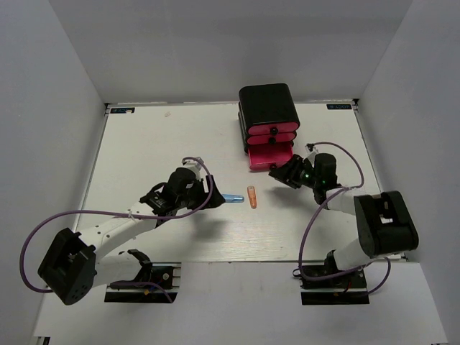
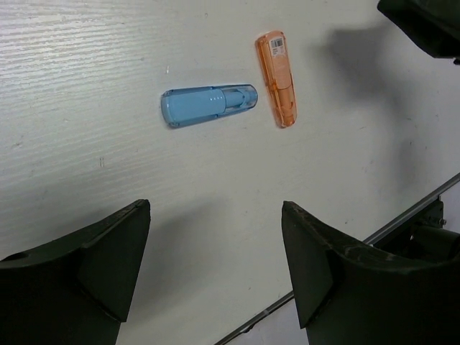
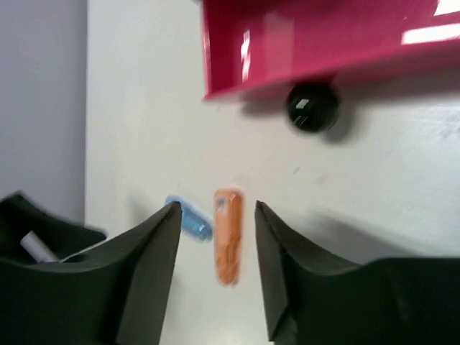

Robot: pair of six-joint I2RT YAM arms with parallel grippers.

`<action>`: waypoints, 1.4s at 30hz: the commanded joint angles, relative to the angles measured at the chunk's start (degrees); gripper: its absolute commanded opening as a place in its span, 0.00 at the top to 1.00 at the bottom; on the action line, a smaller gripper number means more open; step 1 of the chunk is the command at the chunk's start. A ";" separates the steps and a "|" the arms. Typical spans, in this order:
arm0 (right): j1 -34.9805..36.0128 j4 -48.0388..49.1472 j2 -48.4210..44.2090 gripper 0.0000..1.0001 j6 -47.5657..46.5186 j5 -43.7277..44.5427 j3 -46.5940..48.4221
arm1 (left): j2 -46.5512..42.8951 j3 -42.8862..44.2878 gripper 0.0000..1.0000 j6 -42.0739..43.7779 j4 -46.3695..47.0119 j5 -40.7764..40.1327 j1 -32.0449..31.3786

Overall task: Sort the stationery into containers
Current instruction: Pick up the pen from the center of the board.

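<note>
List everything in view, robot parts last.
cabinet: one, black, far side of the table, right of centre
drawers: three, bright pink, stacked in the cabinet, bottom one pulled out
light-blue cylinder: one, lying on the table ahead of the left gripper
orange cylinder: one, lying beside the light-blue one, not touching
table: one, white
left gripper: one, black, open, over the table
right gripper: one, black, open, by the open drawer

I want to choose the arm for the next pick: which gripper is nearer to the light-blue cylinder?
Left. The left gripper hangs open right beside the light-blue cylinder; the right gripper is farther off, past the orange cylinder.
</note>
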 commanded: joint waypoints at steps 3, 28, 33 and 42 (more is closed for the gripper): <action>0.90 -11.47 -8.70 0.58 -11.38 -9.55 -1.19 | -0.10 1.95 0.20 2.99 1.06 1.79 -0.19; 22.79 -47.03 7.90 0.32 -41.57 15.49 24.55 | -2.12 1.16 0.28 -0.62 0.71 2.58 -0.19; 24.90 -45.98 11.15 0.31 -41.13 17.95 26.41 | -2.12 0.55 0.28 -1.15 0.71 2.06 -0.19; 29.73 -44.48 13.62 0.38 -42.09 26.39 24.75 | -0.89 1.07 0.28 -1.15 0.18 2.06 -0.19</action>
